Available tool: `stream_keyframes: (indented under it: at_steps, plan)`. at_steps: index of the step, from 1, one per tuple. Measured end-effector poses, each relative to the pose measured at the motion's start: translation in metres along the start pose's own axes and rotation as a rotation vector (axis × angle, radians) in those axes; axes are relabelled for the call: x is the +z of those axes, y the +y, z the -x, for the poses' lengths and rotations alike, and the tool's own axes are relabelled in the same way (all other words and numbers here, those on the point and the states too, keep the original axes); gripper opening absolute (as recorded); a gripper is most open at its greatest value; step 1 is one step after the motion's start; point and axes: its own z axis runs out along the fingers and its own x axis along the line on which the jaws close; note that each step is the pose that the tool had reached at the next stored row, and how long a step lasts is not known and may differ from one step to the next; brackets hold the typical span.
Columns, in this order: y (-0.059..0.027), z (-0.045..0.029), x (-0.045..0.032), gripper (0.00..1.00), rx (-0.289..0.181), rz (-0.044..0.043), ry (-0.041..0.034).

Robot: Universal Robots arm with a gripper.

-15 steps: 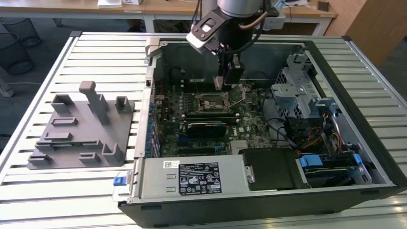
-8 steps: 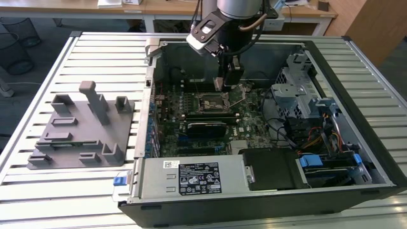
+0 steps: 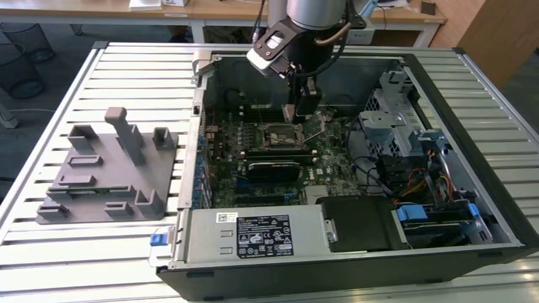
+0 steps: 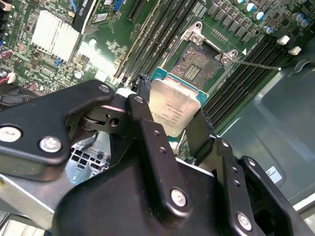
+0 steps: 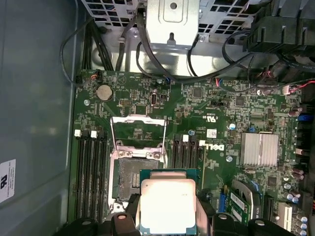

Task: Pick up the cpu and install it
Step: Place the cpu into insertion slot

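Jaws clamp cpu point(image 5: 167, 204) by two edges over open socket point(image 5: 127, 172); cpu hides part of socket, jaws hide cpu's sides.

The chip point(image 5: 167, 204) has a silvery-white top and a teal rim. The hand point(image 4: 173, 110) is black with silver screws. The circuit board point(image 5: 206, 103) is green, and its ribbed cooler point(image 5: 262, 149) is silver. The counter point(image 3: 101, 252) is pale grey, striped with slats. The plastic stand point(image 3: 110, 170) is mid-grey.
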Motion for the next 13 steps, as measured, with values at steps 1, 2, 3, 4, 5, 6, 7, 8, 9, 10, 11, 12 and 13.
stream_keyframes:
  at_steps: [1, 2, 3, 4, 5, 6, 7, 8, 9, 10, 11, 12, 13]
  plan:
    - [0.0001, -0.001, 0.0009, 0.53, 0.0, 0.0001, 0.0003]
    - [0.0001, -0.0019, 0.0018, 0.53, 0.0, 0.0002, 0.0009]
    - [0.0002, -0.0025, 0.0026, 0.53, 0.0, 0.0002, 0.0018]
    - [0.0002, -0.0032, 0.0035, 0.53, 0.0, 0.0002, 0.0028]
    - [0.0002, -0.0038, 0.0043, 0.53, 0.0, 0.0004, 0.0033]
    - [0.0002, -0.0045, 0.005, 0.53, 0.0, 0.0002, 0.0033]
    - [0.0002, -0.0054, 0.0055, 0.53, 0.0, 0.0002, 0.0033]
    - [0.0001, -0.0065, 0.006, 0.53, 0.0, 0.0002, 0.0033]
    - [0.0, -0.0081, 0.0066, 0.53, 0.001, 0.0002, 0.0034]
    - [-0.0002, -0.0096, 0.0072, 0.53, 0.002, 0.0002, 0.0034]
    - [-0.0005, -0.0109, 0.0078, 0.53, 0.003, 0.0002, 0.0034]
    - [-0.0007, -0.0121, 0.0083, 0.53, 0.003, 0.0002, 0.0034]
    - [-0.0009, -0.0129, 0.0087, 0.53, 0.004, 0.0002, 0.0034]
